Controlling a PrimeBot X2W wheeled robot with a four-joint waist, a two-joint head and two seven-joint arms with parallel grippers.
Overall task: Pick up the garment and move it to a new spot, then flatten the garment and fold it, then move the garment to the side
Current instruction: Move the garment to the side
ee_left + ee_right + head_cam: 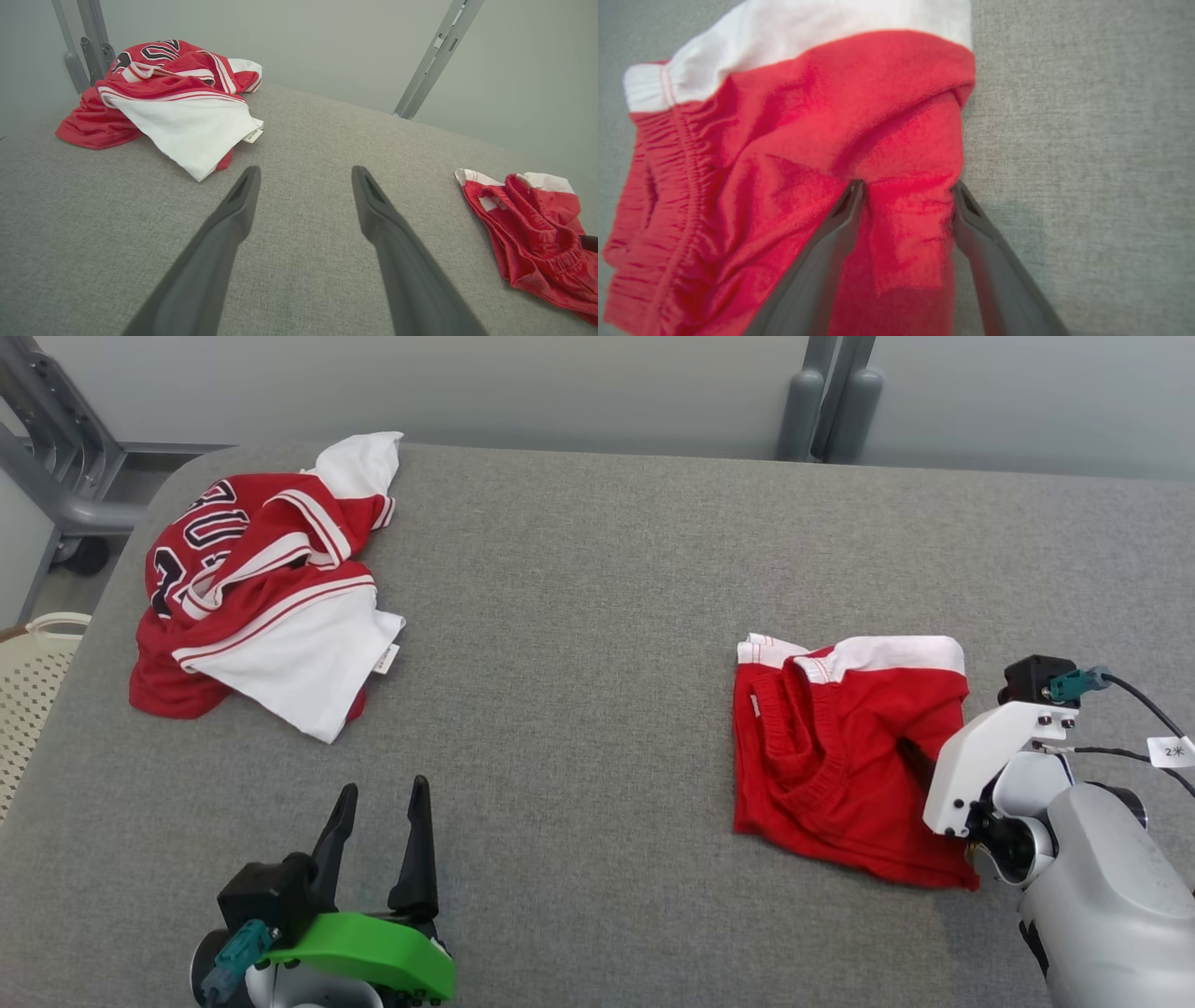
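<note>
The shorts (840, 756) lie at the table's (579, 663) right; the right gripper (908, 186) rests on their edge, fingers wide astride a fold. The left gripper (383, 791) hovers wide open over the cloth top.

One red-and-white jersey (257, 583), one pair of red shorts (836, 756) and one pale basket (33, 695)

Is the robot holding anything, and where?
Nothing yet. The right tool straddles a fold near the red shorts' edge, jaws open; the left tool is empty.
</note>
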